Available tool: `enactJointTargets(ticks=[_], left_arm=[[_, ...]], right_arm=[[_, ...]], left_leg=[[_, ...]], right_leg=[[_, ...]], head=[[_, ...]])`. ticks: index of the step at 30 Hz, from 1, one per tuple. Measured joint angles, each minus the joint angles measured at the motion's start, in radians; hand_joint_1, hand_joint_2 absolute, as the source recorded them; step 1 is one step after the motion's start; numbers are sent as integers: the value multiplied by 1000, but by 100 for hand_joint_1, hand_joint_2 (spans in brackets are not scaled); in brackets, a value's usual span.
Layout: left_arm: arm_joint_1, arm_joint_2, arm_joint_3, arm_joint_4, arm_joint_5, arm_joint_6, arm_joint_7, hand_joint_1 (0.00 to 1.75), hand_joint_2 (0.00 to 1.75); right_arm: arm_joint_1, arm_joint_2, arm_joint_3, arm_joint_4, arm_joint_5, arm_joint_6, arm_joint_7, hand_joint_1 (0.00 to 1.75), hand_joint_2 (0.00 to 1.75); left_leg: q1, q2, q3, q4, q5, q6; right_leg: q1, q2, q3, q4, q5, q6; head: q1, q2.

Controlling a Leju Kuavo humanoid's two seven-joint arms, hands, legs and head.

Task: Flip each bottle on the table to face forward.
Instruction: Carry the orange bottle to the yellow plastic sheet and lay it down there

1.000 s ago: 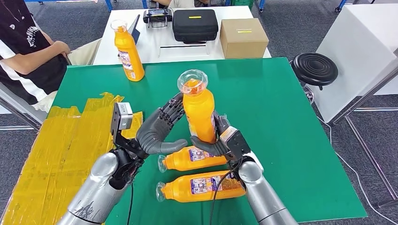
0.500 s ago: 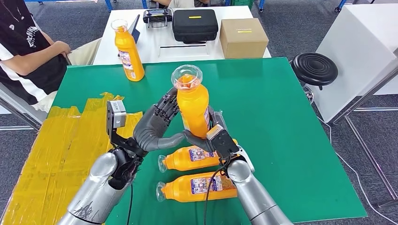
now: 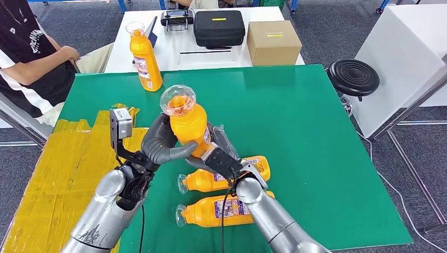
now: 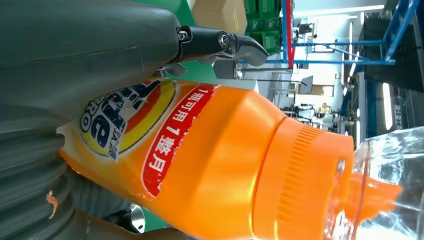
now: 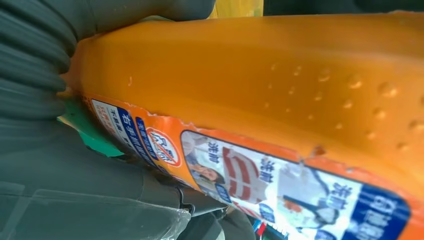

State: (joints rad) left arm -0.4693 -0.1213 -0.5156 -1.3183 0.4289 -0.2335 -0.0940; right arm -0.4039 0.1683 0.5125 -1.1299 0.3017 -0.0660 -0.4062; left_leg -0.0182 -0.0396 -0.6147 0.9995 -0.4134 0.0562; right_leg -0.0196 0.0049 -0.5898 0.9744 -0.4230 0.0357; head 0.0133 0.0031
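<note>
An orange bottle [image 3: 188,126] with a clear cap is held upright above the green table [image 3: 316,132], leaning a little to the left. My left hand [image 3: 158,145] is open around its body from the left, thumb across the front. My right hand [image 3: 219,156] holds its lower part from the right. In the left wrist view the bottle [image 4: 210,165] lies against my left hand [image 4: 75,50]. The right wrist view has its back label [image 5: 275,100] against my right hand [image 5: 50,175]. Two more bottles lie on their sides [image 3: 224,178] [image 3: 219,211] below the hands. Another bottle [image 3: 143,55] stands upright at the back left.
Yellow taped sheeting [image 3: 58,168] covers the table's left side. A person [image 3: 31,58] sits at the far left. Behind stands a white table with a black case [image 3: 219,26] and a cardboard box [image 3: 273,42]. A black stool [image 3: 353,76] is at the right.
The held bottle has moved left with my right hand. My left hand, open beside it before, is still open.
</note>
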Motion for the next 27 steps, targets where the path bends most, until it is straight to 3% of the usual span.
enactJointTargets(ticks=[27], left_arm=[[26,0,52,32,14,8,-13,0,175]], right_arm=[[-79,19,74,140,6,1,4,175,175]], left_leg=[[0,0,0,0,0,0]], right_leg=[[0,0,0,0,0,0]], head=[[0,0]])
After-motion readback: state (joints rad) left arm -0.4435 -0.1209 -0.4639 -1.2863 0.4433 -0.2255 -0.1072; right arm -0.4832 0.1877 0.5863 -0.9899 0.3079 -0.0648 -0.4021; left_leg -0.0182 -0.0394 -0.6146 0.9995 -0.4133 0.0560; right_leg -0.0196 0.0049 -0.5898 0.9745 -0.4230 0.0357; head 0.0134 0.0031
